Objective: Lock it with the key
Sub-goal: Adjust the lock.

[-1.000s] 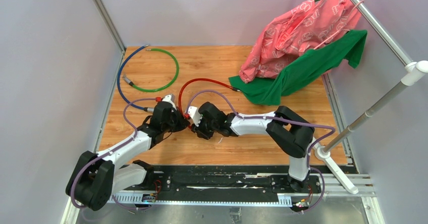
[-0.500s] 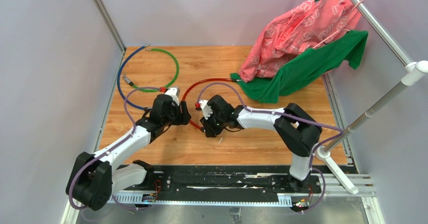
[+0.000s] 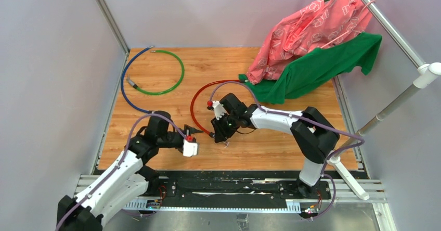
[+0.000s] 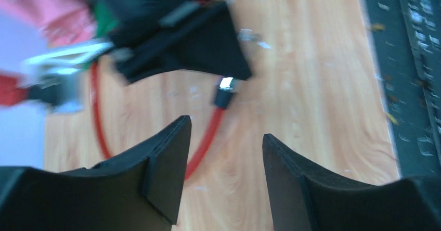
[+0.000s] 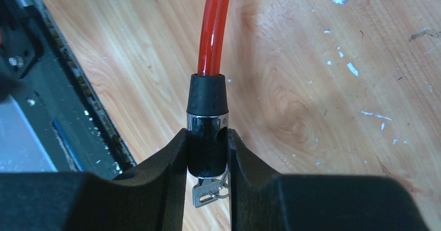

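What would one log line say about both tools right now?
left tool: open, empty | right tool: shut on black lock head of red cable | small silver metal key: at lock head's rear end

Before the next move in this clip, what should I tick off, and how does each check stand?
1. Right gripper shut on the lock head: ok.
2. Key visible at the head, between the fingers: ok.
3. Key fully seated: cannot tell.
4. Left gripper open and empty: ok.
5. Left gripper at the key: not ok, it stands apart.
6. Red cable free end in the head's side hole: not ok, hole looks empty.
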Controlling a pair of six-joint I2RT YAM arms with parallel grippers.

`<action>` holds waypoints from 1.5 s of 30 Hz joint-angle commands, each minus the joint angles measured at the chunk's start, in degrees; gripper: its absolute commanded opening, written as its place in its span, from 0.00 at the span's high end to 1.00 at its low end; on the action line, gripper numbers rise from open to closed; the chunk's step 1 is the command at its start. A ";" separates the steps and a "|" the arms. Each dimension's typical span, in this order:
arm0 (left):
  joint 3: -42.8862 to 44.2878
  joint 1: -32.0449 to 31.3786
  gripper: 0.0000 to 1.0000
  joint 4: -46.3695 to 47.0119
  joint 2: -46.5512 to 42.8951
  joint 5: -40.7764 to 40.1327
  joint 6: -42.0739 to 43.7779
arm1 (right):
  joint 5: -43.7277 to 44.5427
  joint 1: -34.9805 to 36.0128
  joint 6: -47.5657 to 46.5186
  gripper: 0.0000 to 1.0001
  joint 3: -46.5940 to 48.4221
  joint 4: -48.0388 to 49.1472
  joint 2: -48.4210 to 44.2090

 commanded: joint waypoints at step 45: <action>2.07 -10.05 1.00 25.88 17.27 -3.88 -2.62 | -4.31 -0.56 6.24 1.00 3.52 -2.02 -14.80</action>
